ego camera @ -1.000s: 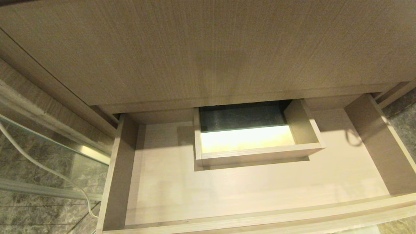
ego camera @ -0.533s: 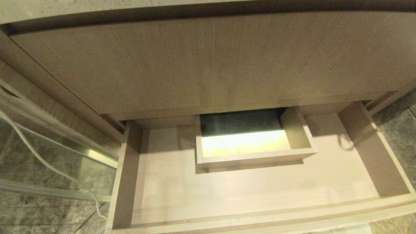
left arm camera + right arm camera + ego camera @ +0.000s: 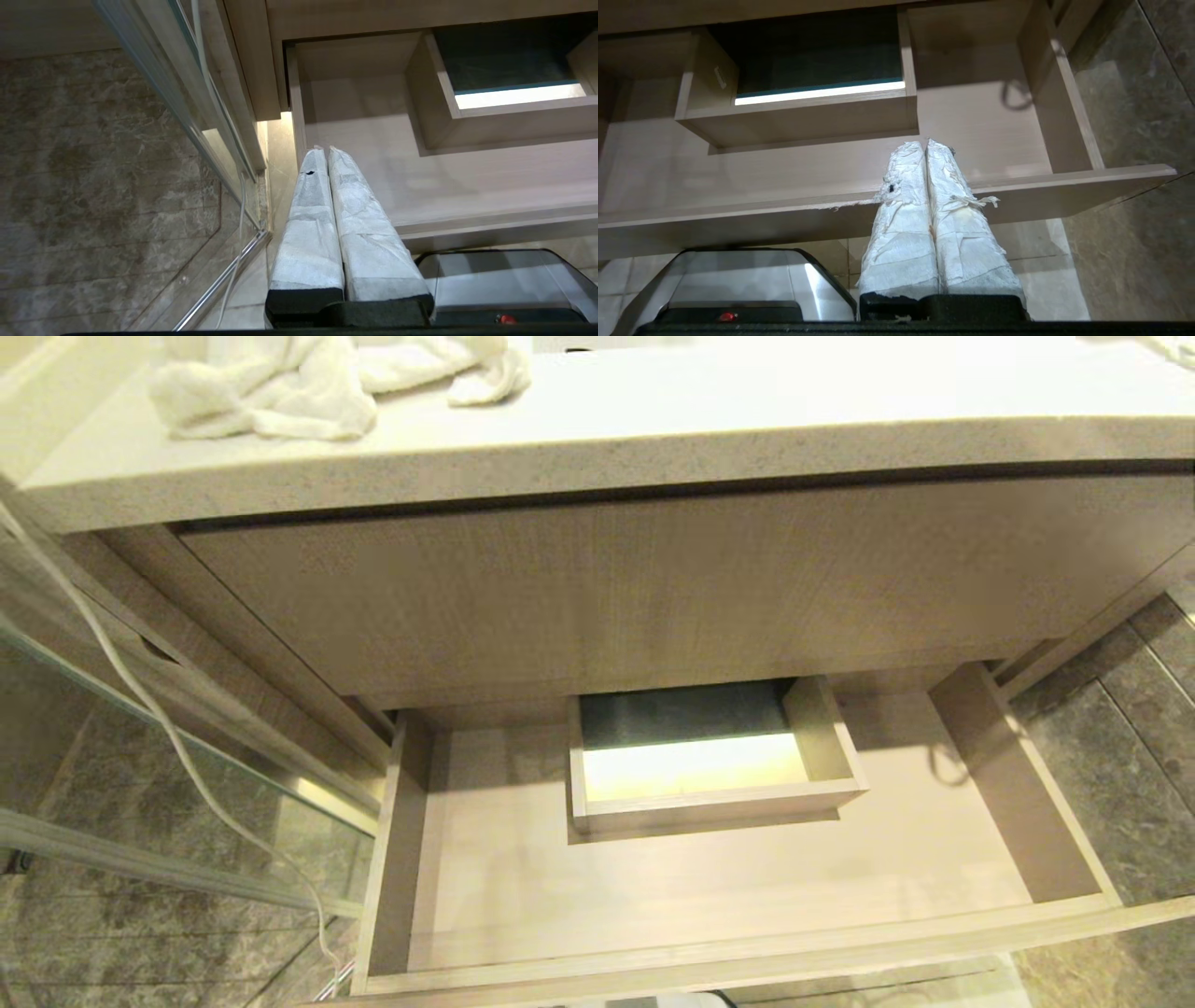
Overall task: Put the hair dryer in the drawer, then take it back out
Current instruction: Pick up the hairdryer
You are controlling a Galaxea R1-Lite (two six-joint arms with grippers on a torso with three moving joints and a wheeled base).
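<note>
Both tape-wrapped grippers hang empty, jaws pressed together: the left gripper (image 3: 326,150) over the near left corner of the wide, shallow beige wood-grain drawer (image 3: 709,877), the right gripper (image 3: 924,143) above its front rail. Ahead of both jaws, the pulled-out drawer shows a pale floor and a boxed rectangular cut-out (image 3: 695,767). Higher, a speckled grey stone counter (image 3: 597,439) carries crumpled white towels (image 3: 280,383). A thin white cord (image 3: 177,747) trails down beyond the left jaws. No hair dryer shows anywhere.
</note>
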